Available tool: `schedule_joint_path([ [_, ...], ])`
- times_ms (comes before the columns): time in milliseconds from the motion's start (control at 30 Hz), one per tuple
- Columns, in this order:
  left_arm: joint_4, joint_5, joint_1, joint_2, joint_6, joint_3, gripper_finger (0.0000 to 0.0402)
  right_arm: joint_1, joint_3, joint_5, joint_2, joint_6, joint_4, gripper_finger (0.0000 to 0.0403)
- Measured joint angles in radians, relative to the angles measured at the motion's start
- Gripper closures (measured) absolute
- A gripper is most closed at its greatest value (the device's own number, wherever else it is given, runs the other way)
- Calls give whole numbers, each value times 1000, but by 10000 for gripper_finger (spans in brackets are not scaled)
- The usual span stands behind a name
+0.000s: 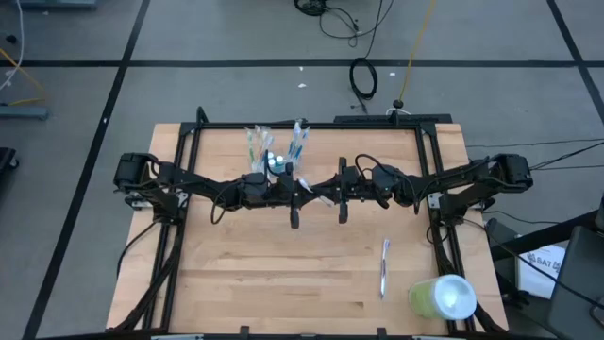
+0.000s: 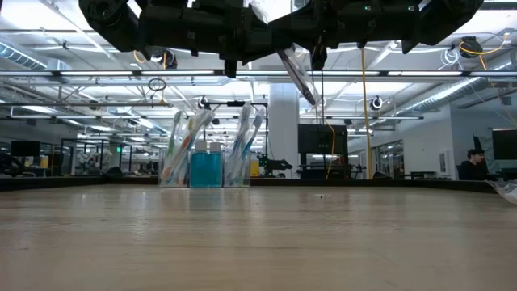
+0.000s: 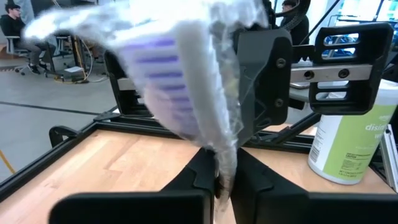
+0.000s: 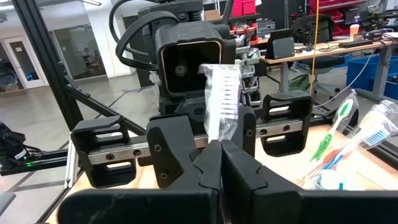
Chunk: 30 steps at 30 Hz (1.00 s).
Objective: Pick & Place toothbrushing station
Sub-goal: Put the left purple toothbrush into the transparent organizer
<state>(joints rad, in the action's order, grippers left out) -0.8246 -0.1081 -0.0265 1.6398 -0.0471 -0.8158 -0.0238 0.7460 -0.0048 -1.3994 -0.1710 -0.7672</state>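
Above the middle of the worktop [image 1: 283, 283], well clear of the wood: one wrapped toothbrush [image 3: 186, 93] pinched from two sides at once. Left hand [image 3: 222, 180] clenched on the thin crinkled tail of the wrapper, right hand [image 4: 219, 158] clenched too and, by the look of it, nipping nearly the same spot. Tilted in the low view, one end sticking up past the meeting fingertips, the other hanging below. Risky spot! Pulling apart with both grips locked: likely to stretch or rip the film, or to yank it out of the weaker pinch. Letting go on the right too soon, with perhaps only loose plastic caught on the left and not the handle inside: likely to slip, swing down and drop onto the wood. Hard to tell from here whether gripping the brush itself or merely its wrapping. Over at the middle of the far edge, the clear cup [image 1: 274, 162], already bristling with blue, green and white brushes: crowded and probably light, easy to tip if nudged by a floppy wrapper coming in crooked. Toward the near right corner, one more loose toothbrush [image 1: 384, 267] lying flat, and near it the lime-green cylinder [image 1: 442, 297], apt to topple if clipped by a low sweep of the right arm.
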Motion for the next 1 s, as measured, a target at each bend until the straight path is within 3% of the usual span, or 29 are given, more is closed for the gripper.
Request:
schedule_joint_path([
  [300, 25, 1, 0, 0, -8, 0, 365, 0, 0, 2, 0, 0, 16, 403],
  [567, 76, 2, 0, -1, -13, 0, 386, 0, 0, 3, 0, -49, 63, 400],
  [733, 95, 1, 1, -1, -13, 0, 358, -1, 0, 4, 0, -49, 69, 374],
  [1000, 319, -48, 24, -112, -1, 1, 389, -1, 0, 4, 0, -49, 75, 324],
])
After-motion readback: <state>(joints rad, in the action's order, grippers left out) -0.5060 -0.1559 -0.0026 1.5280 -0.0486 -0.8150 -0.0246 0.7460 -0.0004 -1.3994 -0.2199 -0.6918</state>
